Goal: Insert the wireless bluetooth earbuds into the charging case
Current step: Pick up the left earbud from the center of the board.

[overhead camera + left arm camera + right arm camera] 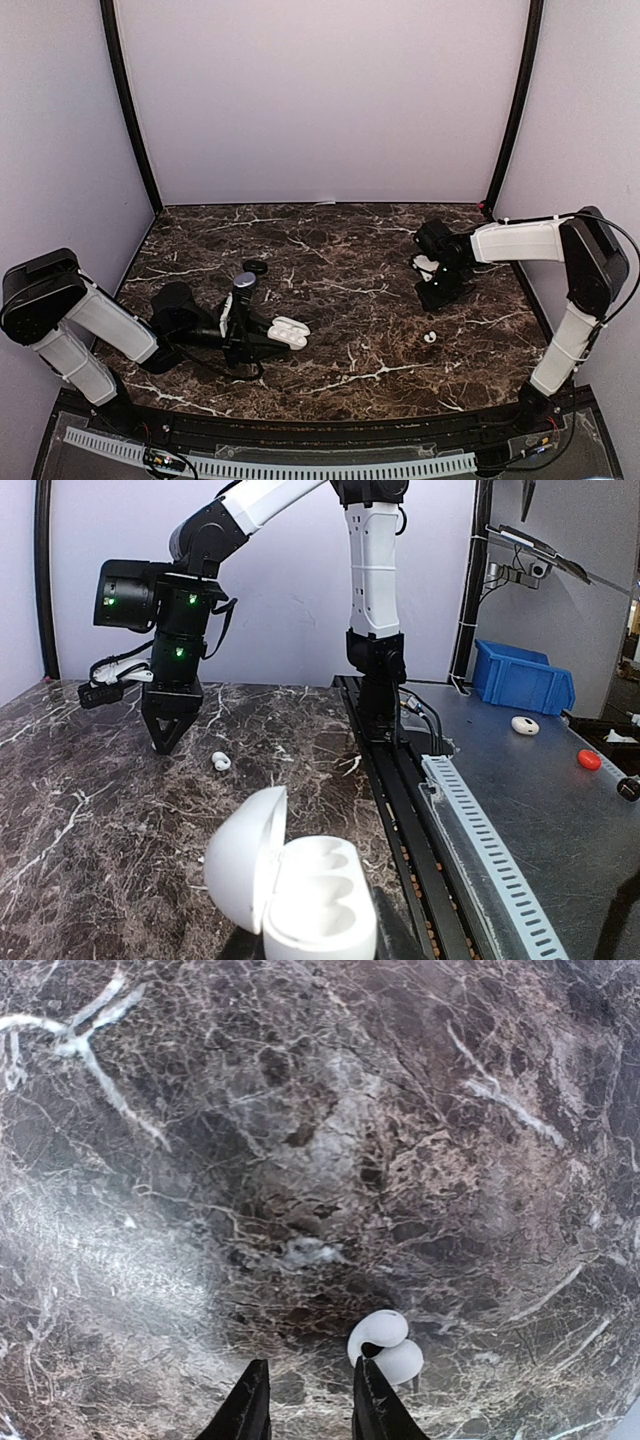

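Observation:
The white charging case (315, 900) fills the bottom of the left wrist view, its lid (243, 858) swung open to the left and both wells empty. My left gripper (262, 335) is shut on the case (289, 332) well above the table's left middle. One glossy white earbud (430, 337) lies on the marble to the right. My right gripper (440, 292) hangs above and behind it, point down. Its fingers (375, 1405) stand slightly apart with nothing between them. The earbud (386, 1345) lies just outside the right fingertip, seen also in the left wrist view as the earbud (221, 762).
A flat black ring (254, 266) lies on the marble behind the left arm. Purple walls close in the table on three sides. Off the near edge run a cable rail (480, 830) and a metal bench with a blue bin (522, 675).

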`<state>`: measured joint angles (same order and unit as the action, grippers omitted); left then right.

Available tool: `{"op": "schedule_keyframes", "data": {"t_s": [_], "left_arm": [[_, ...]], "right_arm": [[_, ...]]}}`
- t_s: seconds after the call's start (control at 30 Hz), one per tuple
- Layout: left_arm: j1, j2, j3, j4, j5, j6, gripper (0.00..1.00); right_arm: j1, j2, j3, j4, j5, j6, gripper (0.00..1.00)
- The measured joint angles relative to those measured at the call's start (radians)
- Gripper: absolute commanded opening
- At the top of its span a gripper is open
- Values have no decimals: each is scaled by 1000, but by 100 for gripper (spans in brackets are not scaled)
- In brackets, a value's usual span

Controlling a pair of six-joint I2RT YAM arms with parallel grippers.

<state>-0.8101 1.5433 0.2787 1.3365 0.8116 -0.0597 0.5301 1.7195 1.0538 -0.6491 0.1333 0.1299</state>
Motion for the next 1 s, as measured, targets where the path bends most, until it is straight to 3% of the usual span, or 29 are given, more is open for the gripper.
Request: {"op": "schedule_keyframes", "data": {"t_s": [0.73,1.0], "left_arm": [[0,0,0,-1,-1,0,20],[0,0,0,-1,-1,1,20]], "right_arm": [[0,26,14,-4,101,-6,28],[0,26,14,-4,127,-20,23]]}}
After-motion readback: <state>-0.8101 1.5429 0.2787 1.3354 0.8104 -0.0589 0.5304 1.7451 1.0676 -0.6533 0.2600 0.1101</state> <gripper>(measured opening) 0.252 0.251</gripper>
